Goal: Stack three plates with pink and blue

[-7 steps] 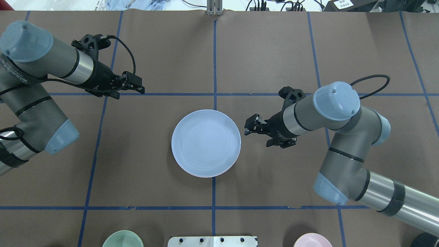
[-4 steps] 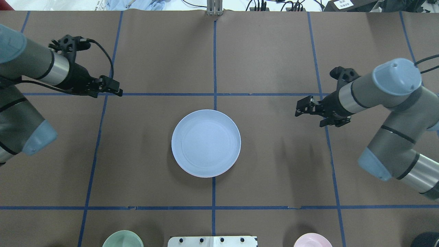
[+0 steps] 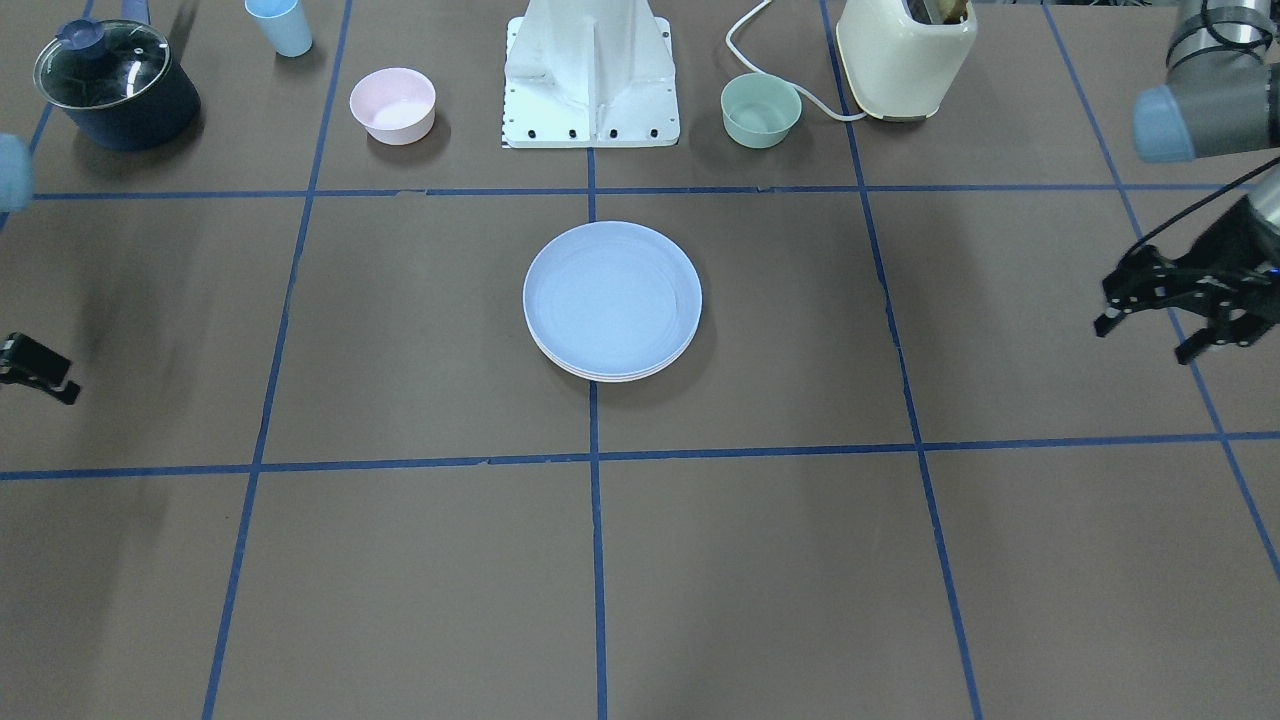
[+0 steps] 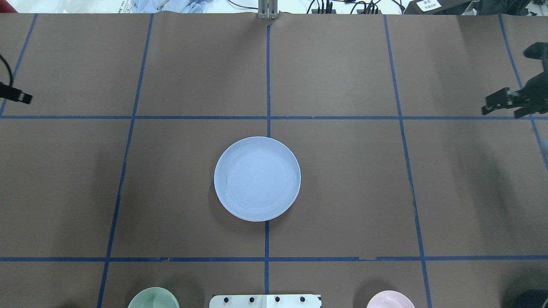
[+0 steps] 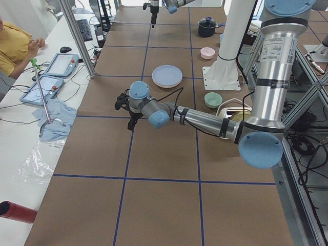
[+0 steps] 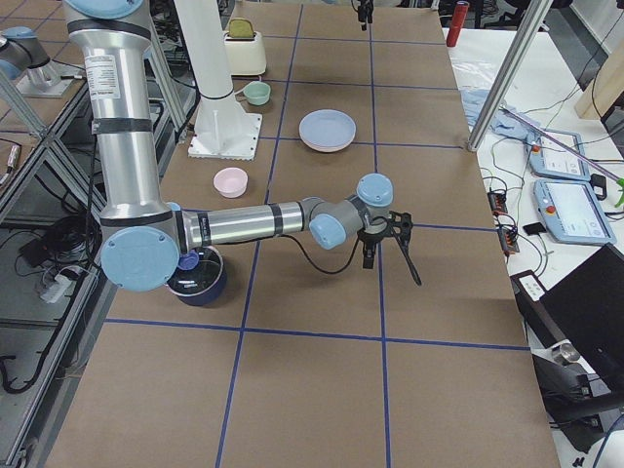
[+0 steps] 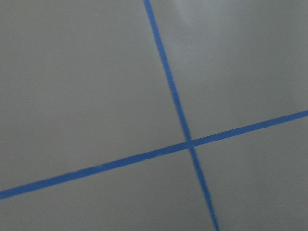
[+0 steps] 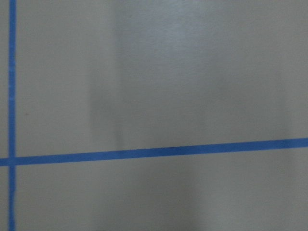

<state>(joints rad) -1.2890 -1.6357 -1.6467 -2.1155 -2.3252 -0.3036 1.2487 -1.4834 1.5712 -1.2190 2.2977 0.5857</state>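
Note:
The light blue plate lies on top of a stack at the table's middle. In the front-facing view the blue plate hides the two plates under it. Only their pale rims show at its near edge. My left gripper is open and empty, far off to the stack's side, and shows at the overhead view's left edge. My right gripper is open and empty, far off to the other side. Both wrist views show only brown table and blue tape.
A pale pink bowl, a mint-green bowl, a light blue cup, a dark lidded pot and a cream toaster stand along the robot's edge beside the white base.
Both arms have pulled back outward from the middle to the table's far sides. The stack of plates has not moved.

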